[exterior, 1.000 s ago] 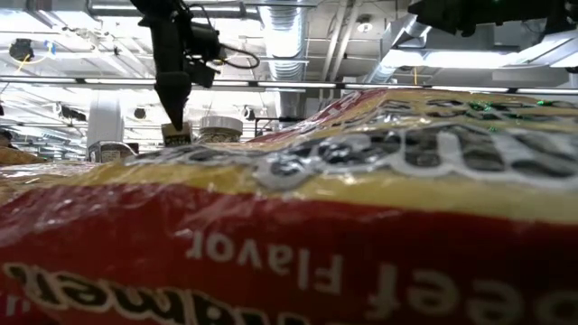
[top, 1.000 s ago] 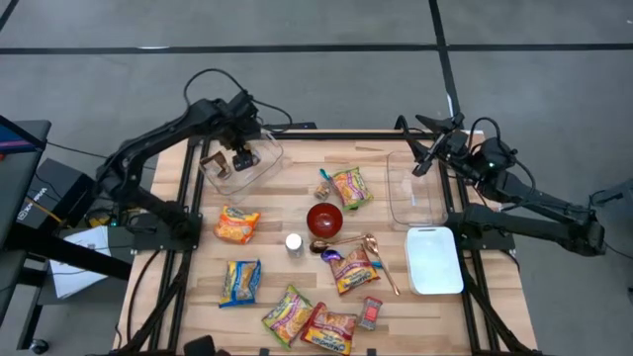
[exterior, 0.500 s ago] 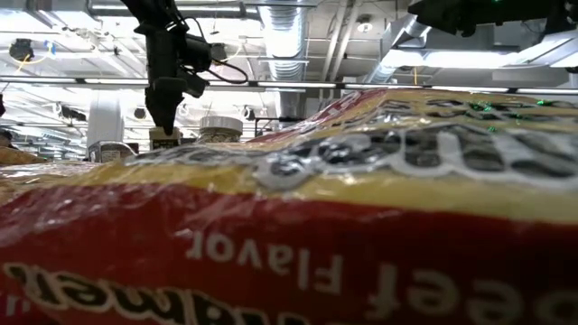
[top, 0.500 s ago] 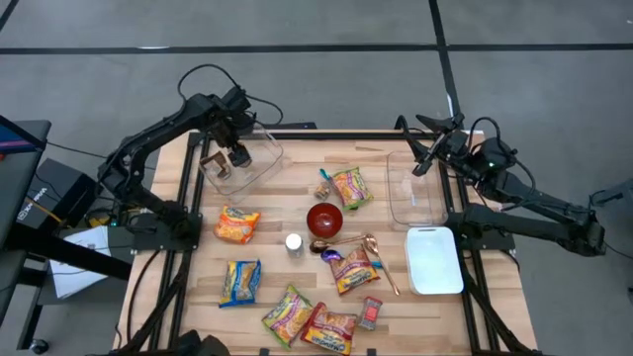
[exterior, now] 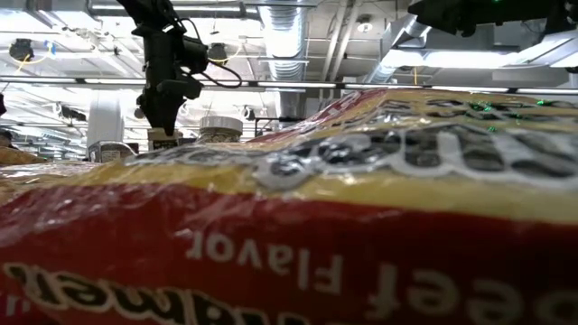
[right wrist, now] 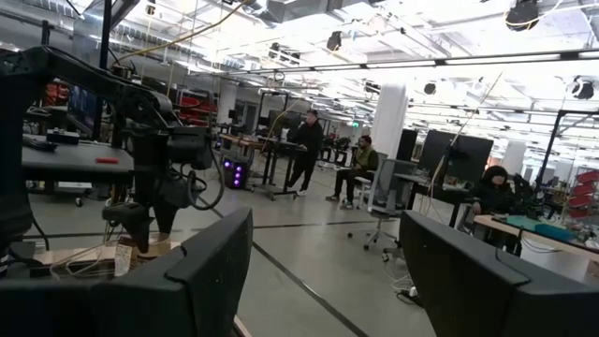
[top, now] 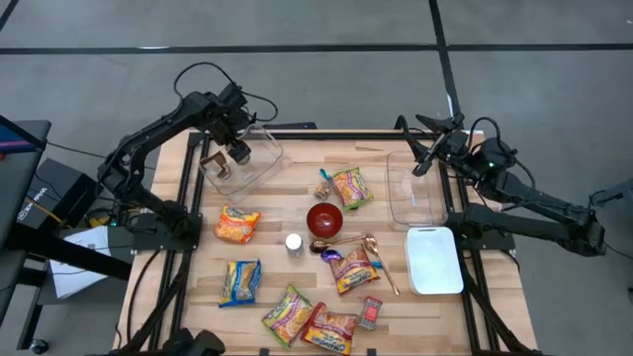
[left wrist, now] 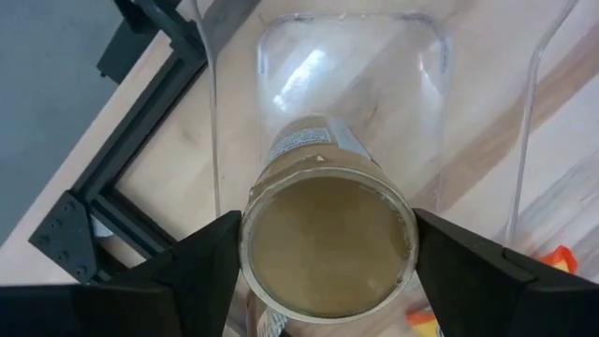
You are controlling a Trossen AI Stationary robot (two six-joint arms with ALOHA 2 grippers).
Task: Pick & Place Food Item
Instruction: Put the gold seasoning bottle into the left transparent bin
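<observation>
Over left bin [top: 245,161]: left gripper [top: 238,153] closed on can [left wrist: 328,234], holding it. Beside right bin [top: 415,188]: right gripper [top: 423,163] apart, empty.

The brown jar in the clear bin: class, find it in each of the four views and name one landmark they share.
High view: brown jar in the clear bin, table's far left.
Low view: jar under the left claw.
Left wrist view: jar, centre, between the fingers.
Right wrist view: jar, low at the left.
Shared landmark: the left claw above it.
</observation>
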